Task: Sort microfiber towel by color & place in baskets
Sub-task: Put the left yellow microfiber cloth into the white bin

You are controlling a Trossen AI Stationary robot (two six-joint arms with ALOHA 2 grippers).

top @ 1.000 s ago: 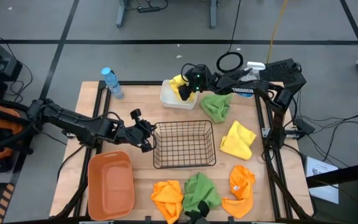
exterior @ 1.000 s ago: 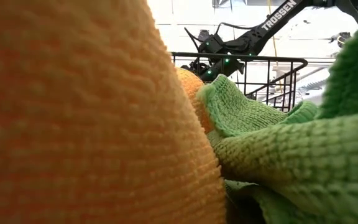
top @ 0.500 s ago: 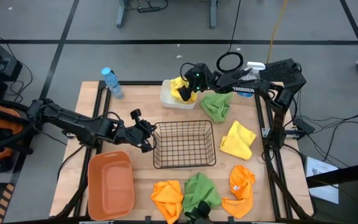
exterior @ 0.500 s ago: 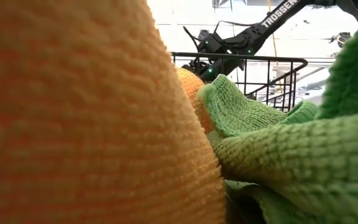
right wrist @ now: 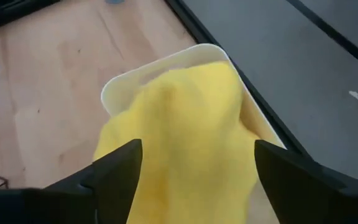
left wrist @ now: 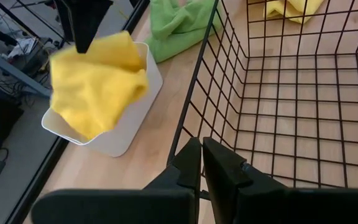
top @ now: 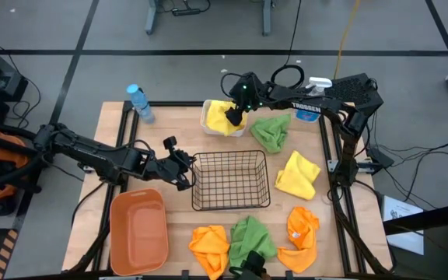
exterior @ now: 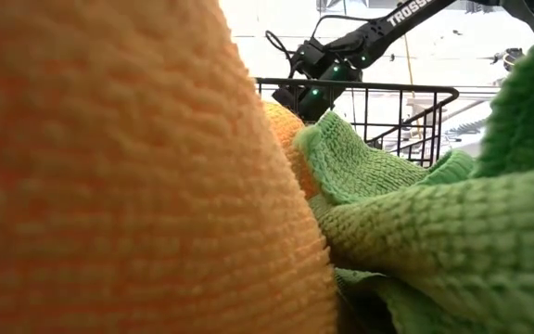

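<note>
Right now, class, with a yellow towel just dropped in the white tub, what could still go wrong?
1. The yellow towel bulges over the white tub rim and might slip out.
2. The right gripper, jaws open, hangs close above and may snag it when lifting.

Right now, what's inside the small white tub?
A yellow towel fills the white tub, bulging above its rim, with the open right gripper just above it. The tub's floor is covered, so anything beneath stays hidden.
</note>
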